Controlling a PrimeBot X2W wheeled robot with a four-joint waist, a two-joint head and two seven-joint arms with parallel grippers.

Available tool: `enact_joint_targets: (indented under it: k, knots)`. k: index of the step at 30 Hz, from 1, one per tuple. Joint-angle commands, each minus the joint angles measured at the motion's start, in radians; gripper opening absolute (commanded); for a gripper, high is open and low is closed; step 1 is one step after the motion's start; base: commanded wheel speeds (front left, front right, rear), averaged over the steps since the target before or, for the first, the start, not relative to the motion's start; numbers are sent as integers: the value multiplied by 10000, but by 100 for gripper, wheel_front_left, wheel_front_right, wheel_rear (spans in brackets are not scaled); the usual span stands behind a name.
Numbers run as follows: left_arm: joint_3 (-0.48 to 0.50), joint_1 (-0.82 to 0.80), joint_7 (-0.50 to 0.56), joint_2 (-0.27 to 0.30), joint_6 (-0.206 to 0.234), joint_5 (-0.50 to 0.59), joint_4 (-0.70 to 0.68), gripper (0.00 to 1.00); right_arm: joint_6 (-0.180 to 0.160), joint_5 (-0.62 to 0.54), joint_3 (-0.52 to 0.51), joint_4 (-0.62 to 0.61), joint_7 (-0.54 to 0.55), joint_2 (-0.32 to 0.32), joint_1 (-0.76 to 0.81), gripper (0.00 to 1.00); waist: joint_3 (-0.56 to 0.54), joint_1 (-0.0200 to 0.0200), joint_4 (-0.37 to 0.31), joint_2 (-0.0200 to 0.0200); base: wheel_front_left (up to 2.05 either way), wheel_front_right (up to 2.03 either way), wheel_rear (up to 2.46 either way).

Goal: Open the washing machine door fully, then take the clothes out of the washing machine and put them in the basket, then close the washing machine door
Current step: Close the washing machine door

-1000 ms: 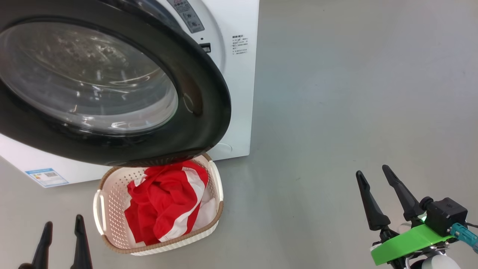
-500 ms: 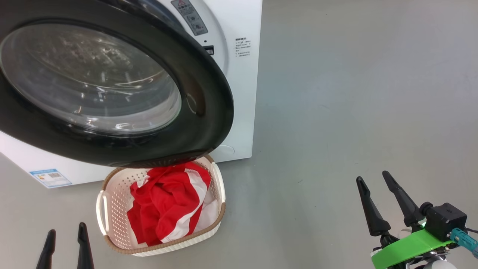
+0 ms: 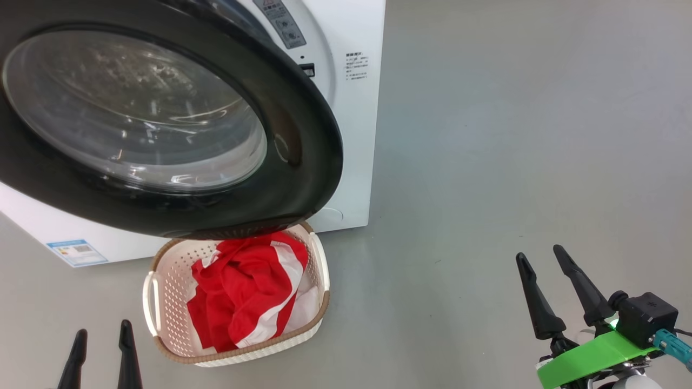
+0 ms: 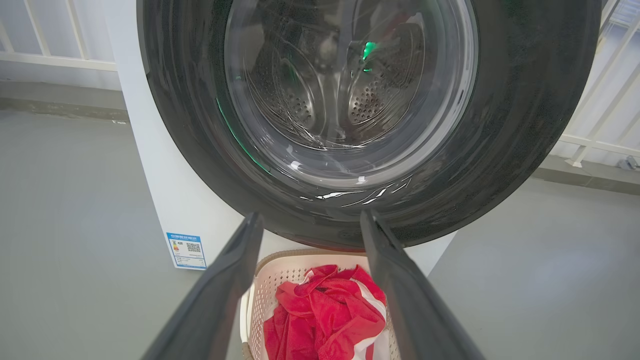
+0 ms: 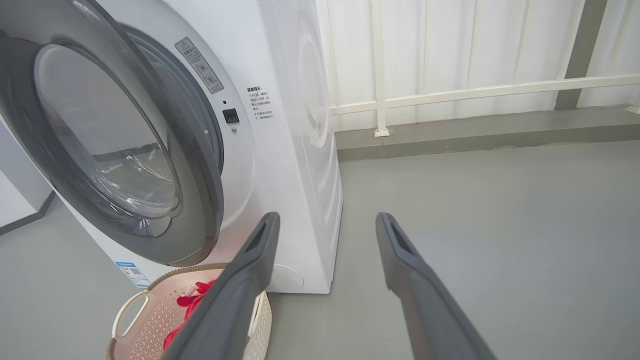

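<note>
The washing machine door [image 3: 305,135], black-rimmed with a bulging glass window, stands swung partly out from the white washing machine [image 3: 359,135] and overhangs the far end of the basket [image 3: 162,302]. The red and white clothes [image 3: 243,294] lie heaped in that cream basket on the floor. My left gripper [image 3: 102,328] is open at the lower left, near the basket's left side and apart from it. My right gripper [image 3: 538,252] is open over bare floor, far right of the basket. The left wrist view faces the door [image 4: 525,125], with the clothes [image 4: 325,315] between its open fingers [image 4: 235,270].
Grey floor [image 3: 513,135] stretches open to the right of the machine. A white railing [image 5: 475,92] and a low kerb run behind it. A blue label [image 4: 186,250] sits low on the machine's front. The right wrist view has the door [image 5: 200,215] at its left, the basket [image 5: 145,320] below.
The whole head picture has slid slightly to the right, so the camera has moved. Both grippers stay open and hold nothing; door, basket and clothes keep their places.
</note>
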Motion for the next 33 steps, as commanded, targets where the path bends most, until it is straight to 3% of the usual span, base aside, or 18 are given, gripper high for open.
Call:
enact_joint_targets:
  k: [1, 2, 3, 21, 33]
  knots:
    - [287, -159, -82, 122, -31, 18, -292, 100, 16, 41, 212, -287, -119, -94, -39, 38, 24, 0, 33, 0, 0, 0, 0]
    - [269, -174, -82, 122, -31, 17, -300, 100, 16, 63, 250, -300, -119, -85, -59, 10, 41, 0, 53, 0, 0, 0, 0]
    - [247, -189, -82, 121, -31, 18, -316, 100, 16, 89, 299, -302, -119, -84, -85, 0, 58, 0, 76, 0, 0, 0, 0]
    - [-304, -889, -82, 120, -31, -241, -499, 100, 16, 239, 2085, -105, -119, 261, -2304, 0, 1056, 0, 984, 0, 0, 0, 0]
    - [-696, -1376, -82, 120, -31, -408, -596, 100, 16, 415, 2550, 485, -119, 435, -3796, 0, 1642, 0, 1599, 0, 0, 0, 0]
